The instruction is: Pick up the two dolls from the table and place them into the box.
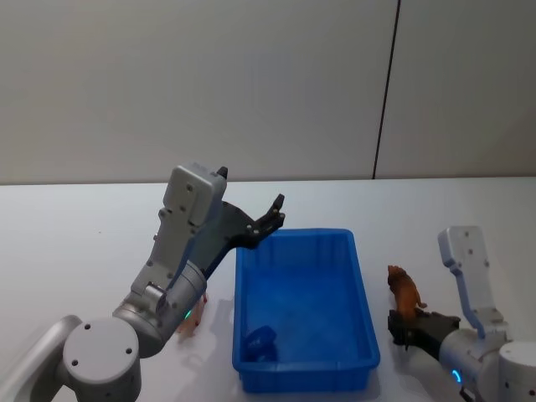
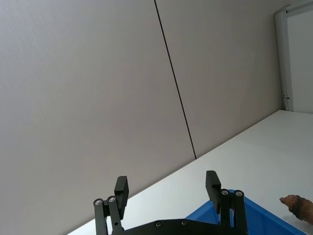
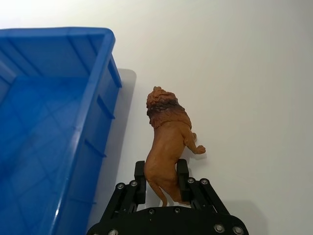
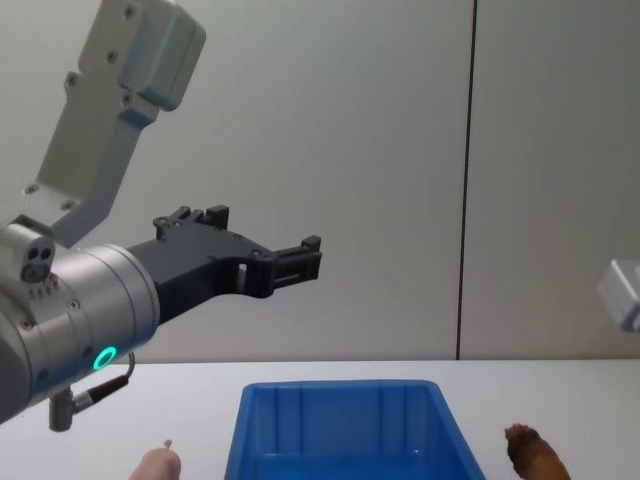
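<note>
Reddish-brown doll point(image 3: 166, 147) is clamped in right claw point(image 3: 161, 170) beside box point(image 3: 105, 54); left claw point(image 2: 167, 182) spread wide.

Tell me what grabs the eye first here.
The bright blue bin sits centred on the white table. Right of it, the right gripper is shut on a reddish-brown lion toy. The left gripper, open and empty, is raised by the bin's left side, with a peach-pink doll lying beneath its arm.

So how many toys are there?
2. The lion is right of the bin, in the right gripper. The pink toy lies left of the bin, partly behind the left arm.
</note>
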You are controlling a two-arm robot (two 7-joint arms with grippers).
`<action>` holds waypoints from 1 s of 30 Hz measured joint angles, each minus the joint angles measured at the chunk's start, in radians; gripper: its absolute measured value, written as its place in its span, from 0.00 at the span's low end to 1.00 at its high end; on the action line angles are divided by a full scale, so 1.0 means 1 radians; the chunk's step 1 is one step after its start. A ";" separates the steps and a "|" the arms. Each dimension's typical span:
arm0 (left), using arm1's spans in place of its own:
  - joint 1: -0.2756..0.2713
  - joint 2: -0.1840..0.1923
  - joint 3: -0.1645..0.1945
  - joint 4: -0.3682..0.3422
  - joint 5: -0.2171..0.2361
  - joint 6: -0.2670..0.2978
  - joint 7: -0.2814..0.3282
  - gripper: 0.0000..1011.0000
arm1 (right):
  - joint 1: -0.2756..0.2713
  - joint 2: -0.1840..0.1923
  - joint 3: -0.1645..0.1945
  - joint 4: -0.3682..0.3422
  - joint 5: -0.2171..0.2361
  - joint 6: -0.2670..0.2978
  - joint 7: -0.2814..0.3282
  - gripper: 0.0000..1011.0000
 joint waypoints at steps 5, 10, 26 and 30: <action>0.000 0.000 0.000 0.000 0.000 0.000 0.000 0.99 | -0.001 0.004 0.001 -0.014 -0.009 -0.017 0.016 0.36; 0.000 0.000 0.000 0.000 0.000 0.000 0.000 0.99 | -0.004 0.010 0.002 -0.040 -0.023 -0.042 0.034 0.36; 0.000 0.000 0.000 0.000 0.000 0.000 0.000 0.99 | -0.005 0.026 -0.009 -0.145 -0.075 -0.120 0.140 0.36; 0.000 0.000 0.000 0.000 0.000 0.000 0.000 0.99 | 0.004 0.027 -0.018 -0.164 -0.086 -0.124 0.192 0.36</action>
